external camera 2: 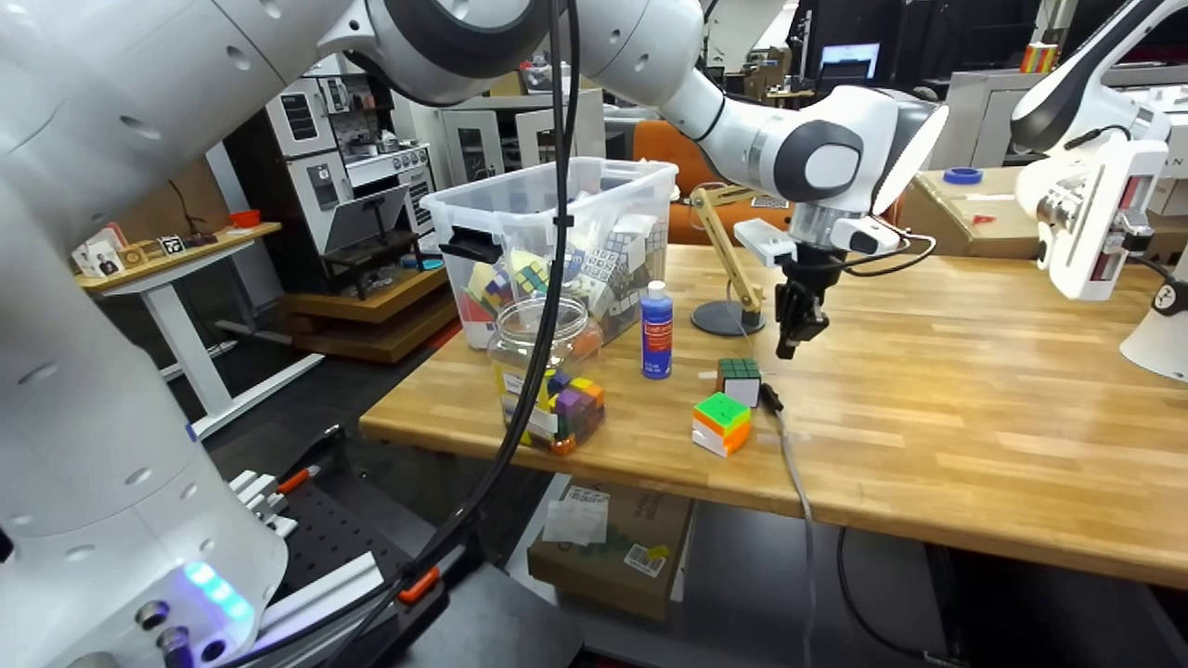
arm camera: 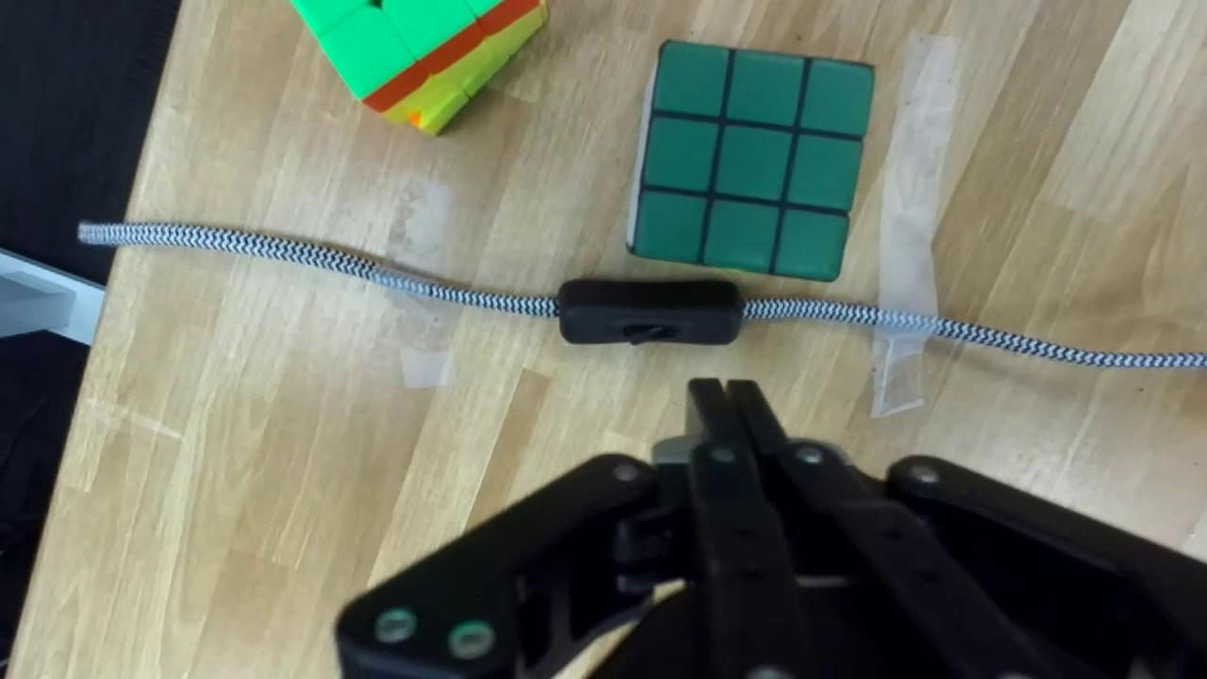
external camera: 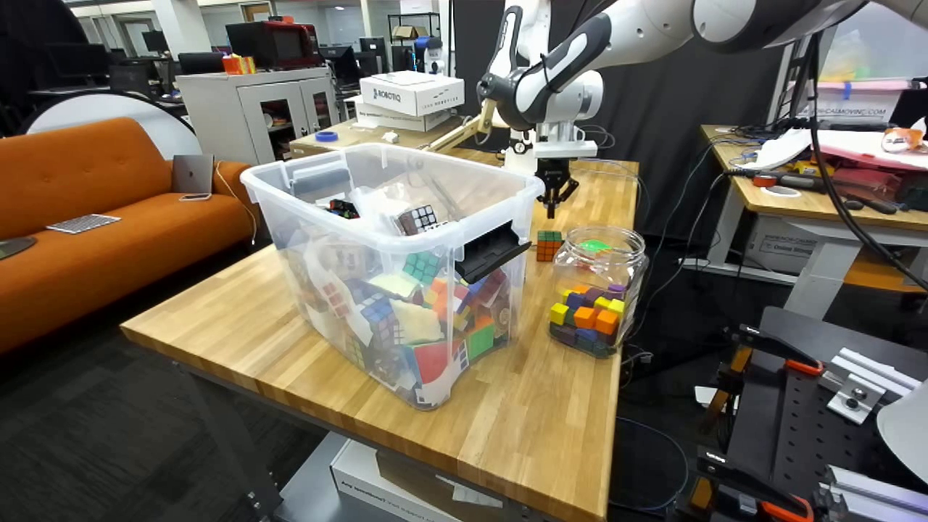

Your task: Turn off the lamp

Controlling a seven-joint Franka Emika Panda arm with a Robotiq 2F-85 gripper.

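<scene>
The lamp has a wooden jointed arm (external camera 2: 724,243), a round dark base (external camera 2: 727,318) and a dark head with a bright white face (external camera 2: 912,160), partly behind my wrist. Its wooden arm also shows in an exterior view (external camera: 461,134). A black inline switch (arm camera: 651,312) with a small rocker sits on a black-and-white braided cord (arm camera: 1000,338); the switch also shows in an exterior view (external camera 2: 770,399). My gripper (arm camera: 723,385) is shut and empty, its tips together above the table, apart from the switch. It points down in both exterior views (external camera: 551,212) (external camera 2: 787,350).
A green-topped cube (arm camera: 754,160) lies close beside the switch, and a bright green and orange cube (external camera 2: 721,424) near the table edge. A blue bottle (external camera 2: 656,331), a clear jar (external camera 2: 546,353) and a large clear bin (external camera 2: 548,190) stand nearby. Tape (arm camera: 910,217) holds the cord.
</scene>
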